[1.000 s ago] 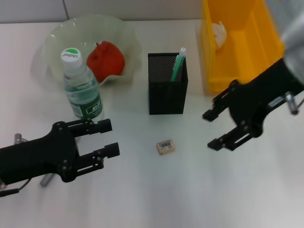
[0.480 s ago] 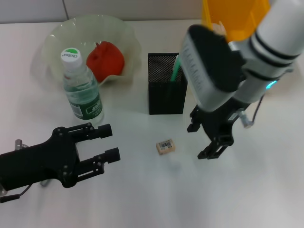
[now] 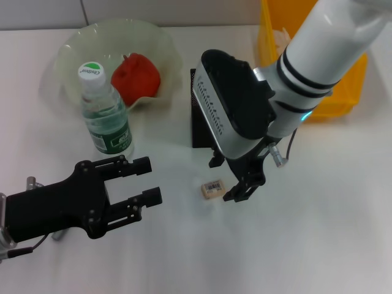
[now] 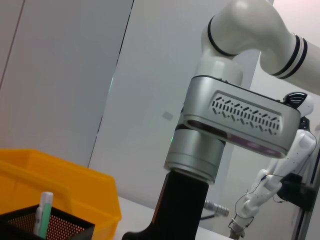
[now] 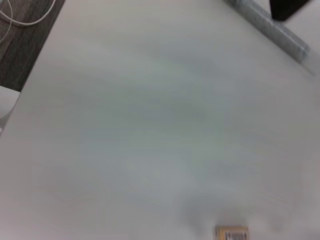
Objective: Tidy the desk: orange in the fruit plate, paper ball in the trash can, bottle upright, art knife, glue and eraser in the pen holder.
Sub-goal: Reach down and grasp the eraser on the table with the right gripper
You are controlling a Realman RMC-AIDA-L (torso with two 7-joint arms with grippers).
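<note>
In the head view, the right gripper (image 3: 234, 182) hangs from its white and silver arm just to the 3 o'clock side of the small tan rectangular eraser (image 3: 213, 188), black fingers spread apart and holding nothing. The eraser lies flat on the white desk (image 3: 318, 245), at 6 o'clock from the black mesh pen holder (image 3: 208, 125), whose front the arm partly covers. The left gripper (image 3: 142, 182) hovers at 8 o'clock from the eraser, well apart, its fingers parted and empty. The clear plastic water bottle with a green label (image 3: 105, 119) stands upright beside the pale green fruit plate (image 3: 73, 46), which holds a red-orange fruit (image 3: 136, 75). The yellow plastic bin (image 3: 343, 92) sits at 2 o'clock.

The left wrist view shows the right arm's silver housing above the pen holder (image 4: 50, 227), a green-capped stick (image 4: 43, 212) standing inside.

The right wrist view shows bare desk and the eraser (image 5: 232, 233) at the frame's edge
</note>
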